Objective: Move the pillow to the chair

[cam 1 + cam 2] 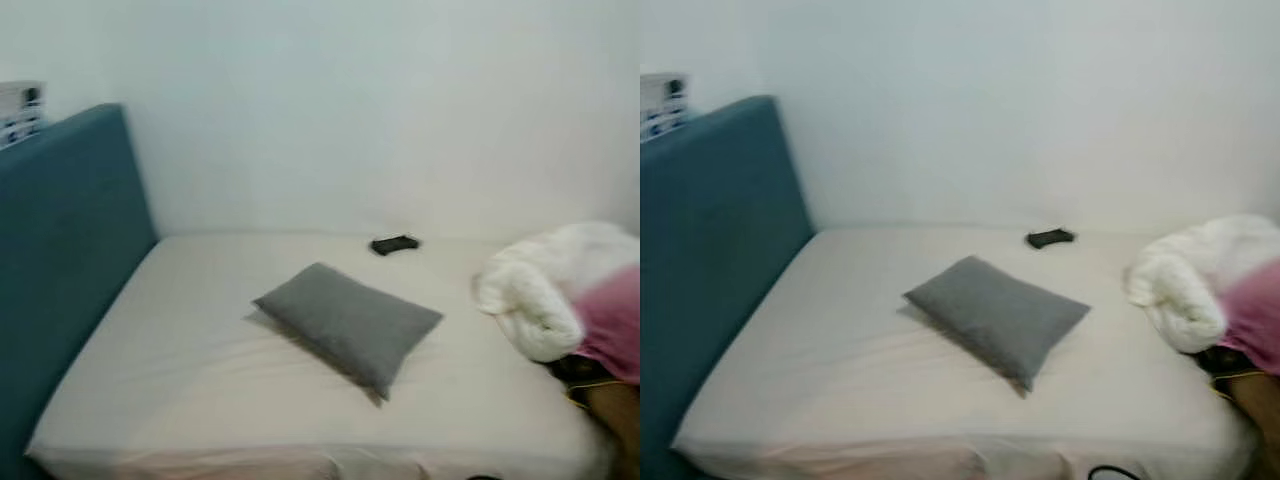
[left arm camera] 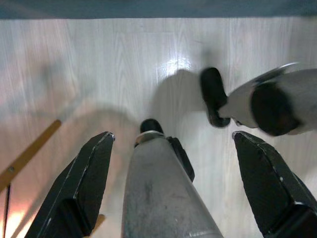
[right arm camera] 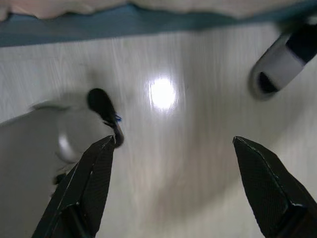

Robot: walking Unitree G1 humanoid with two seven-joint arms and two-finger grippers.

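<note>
Cream bed (image 1: 200, 370), grey pillow (image 1: 348, 322) (lying flat), white blanket (image 1: 545, 290) beside

Honestly can't read any text here. There's a white printed thing (image 1: 20, 112) sticking up behind the headboard (image 1: 70, 250) with dark marks, way too blurry for me to make out.

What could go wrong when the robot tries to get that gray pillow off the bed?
1. The gray pillow lies mid-bed, so the robot may have to lean far over and could wobble.
2. Both grippers, left and right, hang open over the floor; the soft pillow might slip from a shallow pinch.
3. Dragging it could snag the white blanket.
</note>
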